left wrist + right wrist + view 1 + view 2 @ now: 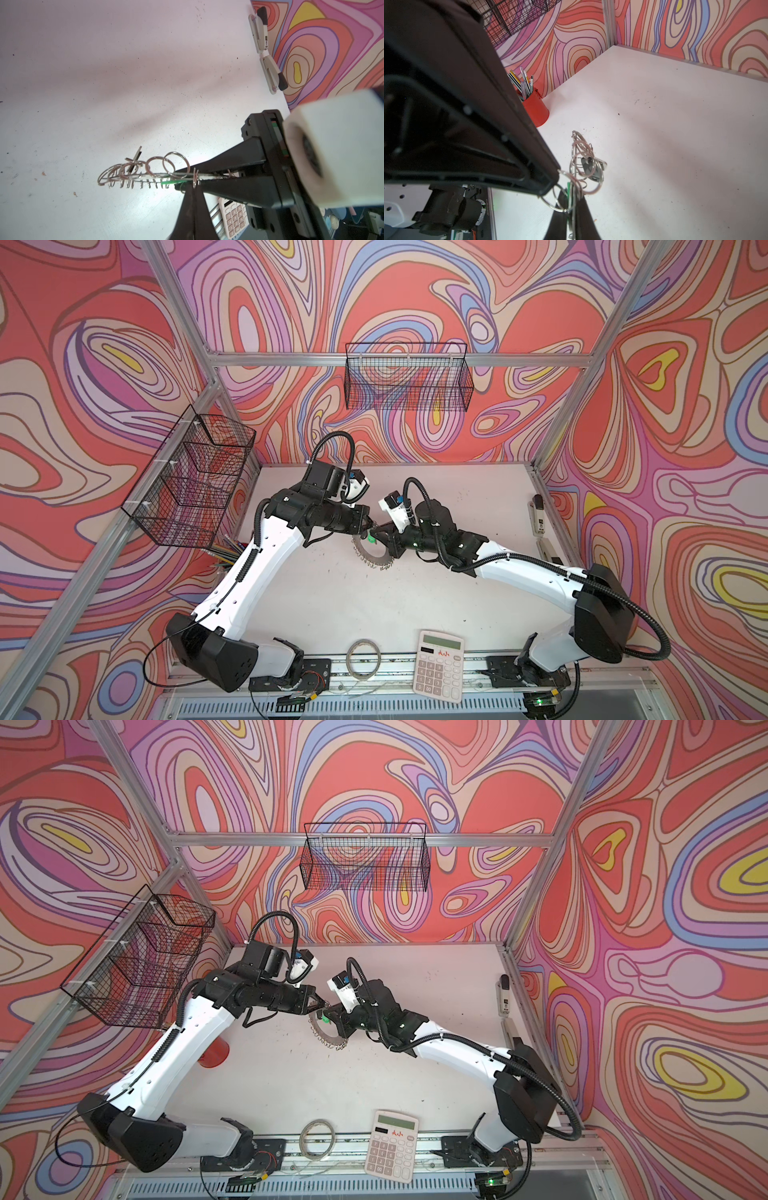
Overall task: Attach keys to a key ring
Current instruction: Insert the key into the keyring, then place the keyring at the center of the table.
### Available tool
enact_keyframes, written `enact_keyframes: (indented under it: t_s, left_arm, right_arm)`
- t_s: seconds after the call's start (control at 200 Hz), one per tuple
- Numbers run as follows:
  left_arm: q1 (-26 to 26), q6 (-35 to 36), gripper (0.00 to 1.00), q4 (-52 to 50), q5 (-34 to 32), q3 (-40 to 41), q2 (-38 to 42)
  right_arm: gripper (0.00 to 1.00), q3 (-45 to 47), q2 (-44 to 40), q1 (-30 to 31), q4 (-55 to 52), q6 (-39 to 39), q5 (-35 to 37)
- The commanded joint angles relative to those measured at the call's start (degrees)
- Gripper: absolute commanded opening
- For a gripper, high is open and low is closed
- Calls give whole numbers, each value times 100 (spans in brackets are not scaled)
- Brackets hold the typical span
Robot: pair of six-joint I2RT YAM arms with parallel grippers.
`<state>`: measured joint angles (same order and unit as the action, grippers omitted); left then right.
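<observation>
Threading in hand above the white bench [374, 605]: right pincer [572, 199] clamps the flat grey clip-fringed metal key ring [365, 558] aloft, green-tagged silver key [370, 537] at its tips; left pincer [194, 187] nips one small wire clip [195, 176]; black-tagged key [588, 167] hangs on the rim; next, green's hole must meet that clip.

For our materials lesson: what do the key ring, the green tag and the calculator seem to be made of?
Key ring: metal, probably steel; the thin grey disc and wire loops glint. Green tag: likely plastic; flat, even bright colour, no shine. Calculator: apparently matt pale plastic, with moulded buttons.
</observation>
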<state>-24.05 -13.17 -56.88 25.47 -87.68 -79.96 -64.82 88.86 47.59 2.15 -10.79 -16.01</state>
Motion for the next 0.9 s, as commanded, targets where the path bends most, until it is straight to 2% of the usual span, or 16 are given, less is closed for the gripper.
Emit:
enact_keyframes:
  t_s: [0.0,0.12,0.26,0.3,0.411,0.526,0.606,0.746,0.791,0.846,0.896]
  left_arm:
    - [26,264,0,-876,41,-131,-140]
    - [34,135,0,-433,470,-158,-262]
    - [295,-126,39,472,950,4,8]
    - [442,-165,45,686,916,110,123]
    - [954,-286,55,1215,732,665,525]
    - [1544,-642,57,2026,1248,1616,883]
    - [1634,-804,58,2522,1709,2127,997]
    - [1632,-992,58,3016,2404,2631,931]
    - [1632,-1073,58,3181,2559,2783,900]
    - [1632,-1230,58,3513,2777,2995,911]
    - [1632,-1394,59,3855,2965,3148,945]
  right_arm:
    - [0,-35,167,-159,-218,411,666]
    - [0,6,247,-158,-142,432,128]
    - [0,203,275,-256,377,15,-907]
    - [0,264,298,-367,567,-216,-1363]
    - [0,534,329,-808,1441,-1122,-2454]
    - [0,1006,428,-1313,3344,-2629,-3373]
    - [0,1231,595,-1572,4760,-3733,-3733]
    - [0,1461,1169,-1903,7693,-5990,-3932]
    - [0,1408,1578,-1958,8563,-6658,-3956]
    - [0,1283,1882,-1964,9186,-7199,-3993]
    - [0,1251,2039,-1964,9312,-7368,-3967]
